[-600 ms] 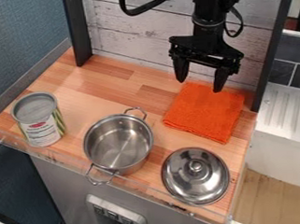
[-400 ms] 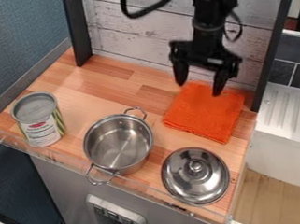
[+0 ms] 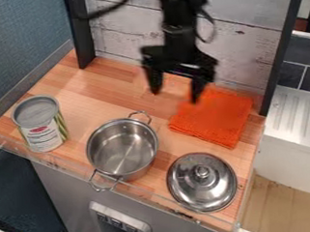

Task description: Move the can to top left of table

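The gripper (image 3: 175, 97) hangs open above the back middle of the wooden table (image 3: 96, 98), near the upper left edge of the orange cloth, with nothing between its fingers. Far to its left, the can (image 3: 40, 124) stands upright at the table's left front, a large tin with a grey top and a white and green label. The can and the gripper are well apart, with the pot's left side between them and lower in view.
A steel pot (image 3: 122, 147) with two handles stands right of the can. Its lid (image 3: 202, 181) lies at the front right, below the orange cloth (image 3: 214, 117). A dark post (image 3: 81, 31) rises at the back left corner, beside the plank wall (image 3: 125, 39).
The gripper has moved left in view, from over the orange cloth to beside its upper left edge, and slightly lower. It stays open. The can, pot, lid and cloth have not moved.
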You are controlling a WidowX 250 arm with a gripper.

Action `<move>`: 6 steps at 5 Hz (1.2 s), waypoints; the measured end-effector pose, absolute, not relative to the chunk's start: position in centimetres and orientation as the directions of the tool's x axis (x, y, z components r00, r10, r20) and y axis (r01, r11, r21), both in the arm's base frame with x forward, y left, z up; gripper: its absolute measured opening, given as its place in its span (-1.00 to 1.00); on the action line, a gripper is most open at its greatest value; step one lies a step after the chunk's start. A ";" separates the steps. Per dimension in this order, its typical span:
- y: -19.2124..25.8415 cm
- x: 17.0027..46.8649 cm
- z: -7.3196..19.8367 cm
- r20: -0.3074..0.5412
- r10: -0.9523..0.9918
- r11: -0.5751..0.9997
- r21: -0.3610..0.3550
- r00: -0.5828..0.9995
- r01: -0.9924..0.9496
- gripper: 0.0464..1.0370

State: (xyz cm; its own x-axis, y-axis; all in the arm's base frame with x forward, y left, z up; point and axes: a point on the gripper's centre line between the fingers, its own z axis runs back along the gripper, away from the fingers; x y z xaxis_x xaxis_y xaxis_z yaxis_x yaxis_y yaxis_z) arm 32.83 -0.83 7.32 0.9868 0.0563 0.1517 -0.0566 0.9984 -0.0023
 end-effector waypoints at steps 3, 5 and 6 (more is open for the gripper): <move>9.9 23.0 6.3 0.082 -0.085 0.994 0.080 0.993 0.079 0.92; 16.2 18.3 5.3 0.035 -0.107 0.989 0.102 0.994 0.103 0.92; 17.8 16.3 5.4 0.021 -0.076 0.994 0.075 0.997 0.074 0.92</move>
State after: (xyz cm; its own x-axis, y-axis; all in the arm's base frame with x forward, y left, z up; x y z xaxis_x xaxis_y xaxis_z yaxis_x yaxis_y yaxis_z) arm 16.26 17.79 5.35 0.9969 -0.0761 0.0209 0.0744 0.9944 0.0745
